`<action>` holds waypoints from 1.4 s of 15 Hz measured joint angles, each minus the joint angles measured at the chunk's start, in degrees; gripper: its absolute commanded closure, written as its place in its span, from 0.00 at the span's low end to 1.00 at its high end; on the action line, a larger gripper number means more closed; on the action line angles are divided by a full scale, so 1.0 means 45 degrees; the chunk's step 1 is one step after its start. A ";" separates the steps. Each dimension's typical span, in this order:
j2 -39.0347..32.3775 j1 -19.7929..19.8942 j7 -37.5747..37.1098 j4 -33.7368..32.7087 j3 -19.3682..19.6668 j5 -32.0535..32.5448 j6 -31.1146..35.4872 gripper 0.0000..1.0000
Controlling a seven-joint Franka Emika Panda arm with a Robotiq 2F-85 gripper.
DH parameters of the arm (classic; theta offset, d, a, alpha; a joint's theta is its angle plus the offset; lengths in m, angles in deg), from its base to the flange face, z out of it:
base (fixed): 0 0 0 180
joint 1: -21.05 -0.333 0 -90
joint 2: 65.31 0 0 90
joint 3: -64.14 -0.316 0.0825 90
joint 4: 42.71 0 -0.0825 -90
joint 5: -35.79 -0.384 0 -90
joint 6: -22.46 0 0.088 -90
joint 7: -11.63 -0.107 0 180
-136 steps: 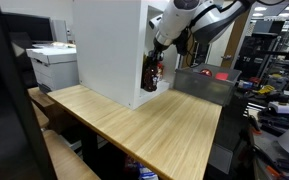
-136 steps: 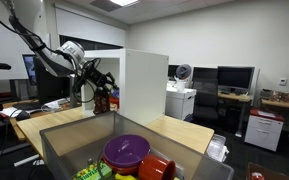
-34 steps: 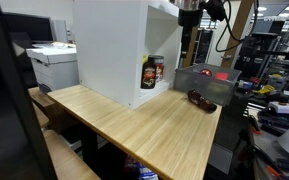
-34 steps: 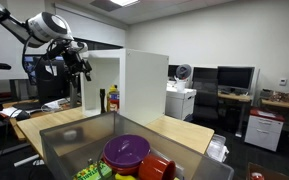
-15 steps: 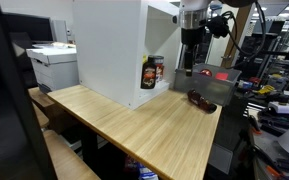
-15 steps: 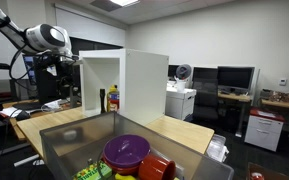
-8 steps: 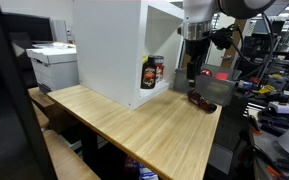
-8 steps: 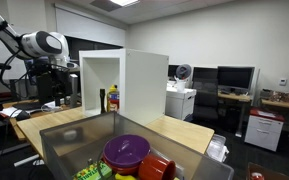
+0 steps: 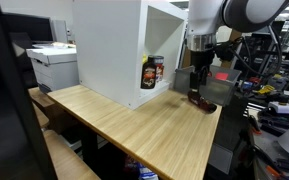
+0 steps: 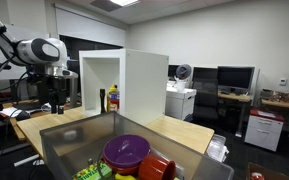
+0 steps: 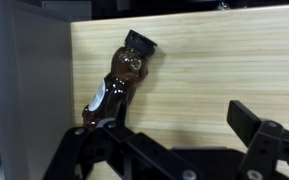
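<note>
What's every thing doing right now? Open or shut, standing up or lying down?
pincer: open, empty, just above the bottle.
brown bottle: lying on its side on the table.
white cabinet: front open.
bottles in the cabinet: standing upright.
clear bin: no lid, things inside.

White arm (image 9: 206,18); black pincer (image 9: 195,88)

We see the bottle (image 9: 202,102) lying flat on the tabletop (image 9: 134,125), near its far end, in front of the cabinet's (image 9: 109,45) open side. The claw (image 9: 196,84) hangs directly above it, fingers spread. Jars (image 9: 152,72) stand inside the cabinet, bottom compartment. The bin (image 9: 216,88) sits behind the bottle (touching or apart, can't tell).
</note>
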 measured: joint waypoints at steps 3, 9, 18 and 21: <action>-0.0003 0.0224 -0.0396 0.0402 0.0054 0.0000 0.0276 0.00; -0.0025 0.0489 -0.0551 0.0964 0.0169 -0.0012 0.0370 0.00; -0.0504 0.0728 -0.1248 0.1298 0.0511 -0.0035 0.0409 0.00; -0.0970 0.0847 -0.1474 0.1331 0.0687 -0.0035 0.0489 0.00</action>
